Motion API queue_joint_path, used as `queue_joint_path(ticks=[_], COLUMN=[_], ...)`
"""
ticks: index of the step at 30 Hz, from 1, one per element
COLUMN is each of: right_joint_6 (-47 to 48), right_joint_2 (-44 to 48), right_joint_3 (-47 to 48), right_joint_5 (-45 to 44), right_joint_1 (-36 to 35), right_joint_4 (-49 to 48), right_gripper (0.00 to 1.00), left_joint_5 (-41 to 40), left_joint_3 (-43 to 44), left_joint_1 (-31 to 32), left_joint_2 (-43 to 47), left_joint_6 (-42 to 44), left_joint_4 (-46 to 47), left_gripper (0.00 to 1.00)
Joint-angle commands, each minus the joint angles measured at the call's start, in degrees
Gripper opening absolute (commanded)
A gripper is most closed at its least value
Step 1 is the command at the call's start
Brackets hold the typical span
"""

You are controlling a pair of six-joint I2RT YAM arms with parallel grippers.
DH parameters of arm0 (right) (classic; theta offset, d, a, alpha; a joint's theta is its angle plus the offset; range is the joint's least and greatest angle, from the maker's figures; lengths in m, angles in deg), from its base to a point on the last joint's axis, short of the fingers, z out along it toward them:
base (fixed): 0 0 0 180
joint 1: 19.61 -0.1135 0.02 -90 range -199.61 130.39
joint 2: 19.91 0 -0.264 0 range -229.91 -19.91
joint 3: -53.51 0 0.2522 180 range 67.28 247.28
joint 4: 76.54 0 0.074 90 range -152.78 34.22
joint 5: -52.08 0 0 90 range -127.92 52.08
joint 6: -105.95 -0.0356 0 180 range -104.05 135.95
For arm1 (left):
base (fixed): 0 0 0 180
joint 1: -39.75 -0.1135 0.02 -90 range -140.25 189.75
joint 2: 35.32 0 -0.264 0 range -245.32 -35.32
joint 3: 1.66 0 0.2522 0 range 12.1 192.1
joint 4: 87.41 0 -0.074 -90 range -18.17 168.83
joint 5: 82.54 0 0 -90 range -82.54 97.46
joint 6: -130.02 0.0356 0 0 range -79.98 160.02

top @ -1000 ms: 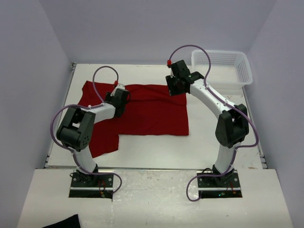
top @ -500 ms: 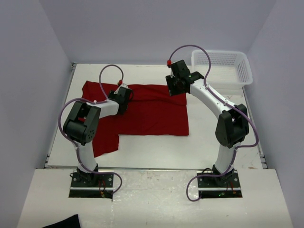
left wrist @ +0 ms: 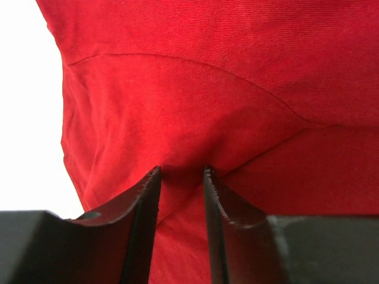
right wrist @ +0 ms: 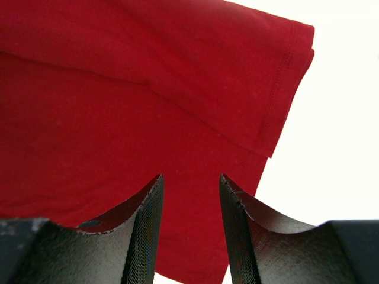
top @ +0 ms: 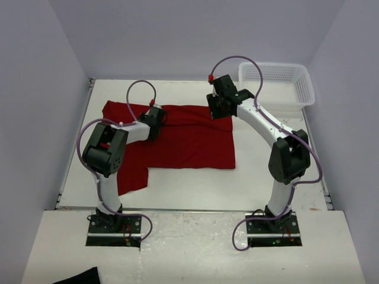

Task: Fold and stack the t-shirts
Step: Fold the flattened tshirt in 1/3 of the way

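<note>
The dark red t-shirt (top: pixel 189 139) lies spread on the white table, one part hanging toward the near left. My left gripper (top: pixel 154 123) stands on its left half. In the left wrist view the left gripper (left wrist: pixel 182 171) has its tips pressed into the t-shirt (left wrist: pixel 207 89), jaws narrowly apart, and creases run into the gap. My right gripper (top: pixel 219 110) hovers over the shirt's far right corner. In the right wrist view the right gripper (right wrist: pixel 190 177) is open above the t-shirt (right wrist: pixel 118 89), close to a stitched hem (right wrist: pixel 278 89), with nothing between the fingers.
A white mesh basket (top: pixel 308 89) stands at the far right corner of the table (top: pixel 266 171). A black cloth scrap (top: pixel 77 277) lies on the near ledge at bottom left. Grey walls close in the table on three sides.
The left arm has lowered its gripper and moved it slightly farther onto the shirt, and its jaws have narrowed a little. The right arm has not moved.
</note>
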Motion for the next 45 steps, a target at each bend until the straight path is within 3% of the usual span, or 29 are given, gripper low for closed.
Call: queue_joint_path(ticks=[1, 18, 27, 32, 36, 37, 45], right_joint_6=[0.77, 0.68, 0.77, 0.77, 0.86, 0.86, 0.68], right_joint_2=[-0.12, -1.61, -2.32, -2.06, -1.88, -1.79, -1.17], right_joint_3=[1.33, 1.95, 2.47, 2.56, 2.65, 2.56, 2.21], right_joint_5=[-0.84, -0.92, -1.63, -1.8, -1.89, -1.98, -1.8], right_joint_1=[-0.24, -0.51, -0.86, -0.77, -0.77, -0.86, -0.77], right_joint_4=[-1.01, -0.75, -0.22, -0.13, -0.22, -0.13, -0.57], right_gripper=[0.44, 0.44, 0.44, 0.44, 0.44, 0.44, 0.44], left_joint_5=[5.52, 14.77, 13.89, 15.21, 13.72, 12.06, 13.54], left_joint_3=[1.89, 4.09, 8.57, 10.77, 10.5, 10.33, 10.33], left_joint_1=[-1.43, -3.81, -3.81, -4.16, -4.16, -4.16, -4.95], left_joint_2=[-0.01, 5.25, 7.37, 6.58, 6.05, 5.96, 4.12], left_joint_6=[0.59, -1.35, -1.26, -1.7, -3.63, -3.72, -9.79], left_joint_4=[-1.28, -3.48, -5.85, -7.87, -9.1, -9.72, -14.2], left_gripper=[0.34, 0.11, 0.0, 0.0, 0.24, 0.27, 0.26])
